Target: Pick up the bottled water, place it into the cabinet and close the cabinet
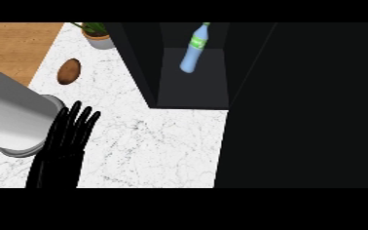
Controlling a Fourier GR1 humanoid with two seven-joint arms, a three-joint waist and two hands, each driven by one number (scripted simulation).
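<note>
Bottle [193, 51] already stood in the cabinet [193, 90], looked light but slick, best grabbed mid-body; left hand [66, 136] rested flat-fingered, holding nothing.

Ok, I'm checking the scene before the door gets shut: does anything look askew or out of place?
The bottled water inside the cabinet leans rather than standing straight, cap toward the back. Nothing looks spilled. The potato and potted plant sit undisturbed on the counter, and the left hand rests open.
</note>
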